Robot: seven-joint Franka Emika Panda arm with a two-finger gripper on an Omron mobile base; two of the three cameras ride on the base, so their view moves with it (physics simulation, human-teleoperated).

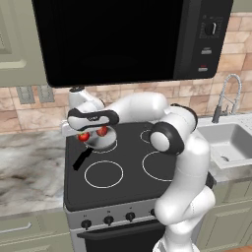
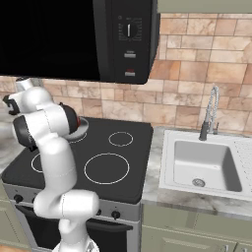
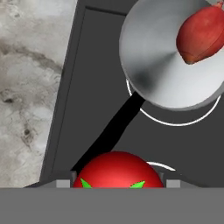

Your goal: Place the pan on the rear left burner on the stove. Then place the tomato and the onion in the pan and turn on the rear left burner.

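We see the stove (image 1: pixel 123 172) from behind-left and behind-right, both base cams angled fwd/down, sharing the cooktop. Hand cam looks straight down, close over the pan (image 3: pixel 170 57).

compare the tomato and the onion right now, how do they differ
The tomato shows bright green stem leaves; the onion is plain, with no green. In the hand view the tomato sits close between the gripper fingertips, outside the pan, over its black handle; the onion already lies inside the pan. The tomato looks round, the onion tapers to pointed ends. Both are red.
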